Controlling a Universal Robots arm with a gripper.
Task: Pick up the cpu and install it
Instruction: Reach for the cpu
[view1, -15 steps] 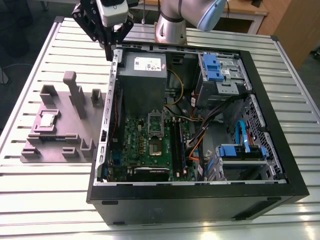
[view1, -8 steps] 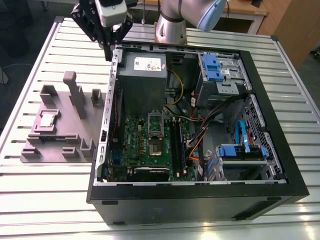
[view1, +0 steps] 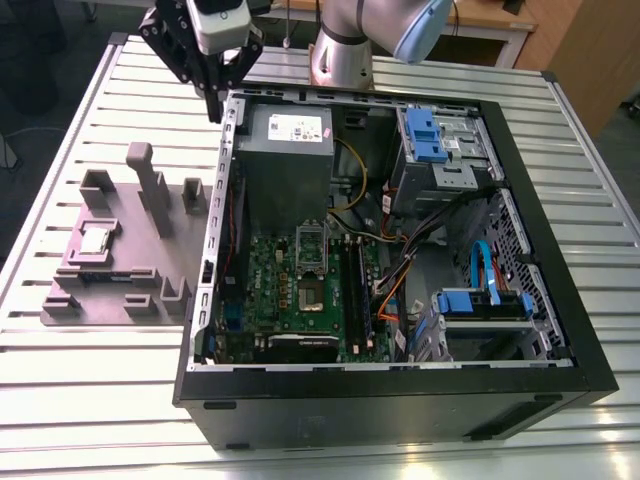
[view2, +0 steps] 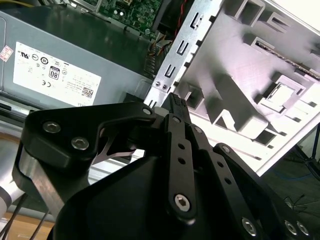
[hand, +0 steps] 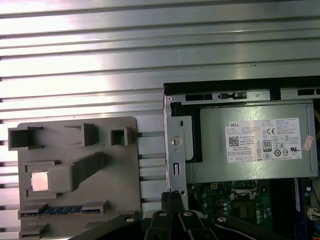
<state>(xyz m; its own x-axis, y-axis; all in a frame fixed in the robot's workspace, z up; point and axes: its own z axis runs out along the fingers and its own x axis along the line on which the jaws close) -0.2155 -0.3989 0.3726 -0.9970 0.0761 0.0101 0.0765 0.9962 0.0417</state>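
The cpu (view1: 95, 238) is a small silvery square lying flat in a recess of the grey fixture (view1: 120, 290), on the table at the exterior view's left. It also appears as the cpu (hand: 39, 181) in the first wrist view and the cpu (view2: 286, 94) in the second. My gripper (view1: 213, 105) hangs above the rear corner of the open computer case (view1: 400, 400), well away from the cpu. Its fingertips (hand: 172, 196) are pressed together with nothing between them. On the green motherboard (view1: 270, 290) the dark socket (view1: 312, 296) lies bare, its metal frame raised.
A grey power supply (view1: 285, 150) with a white label fills the case's rear corner right beside the gripper. Blue drive bays (view1: 440, 140) and cables sit at the exterior view's right. The fixture has upright posts (view1: 150, 185). The ribbed metal table (view1: 100, 400) surrounds everything.
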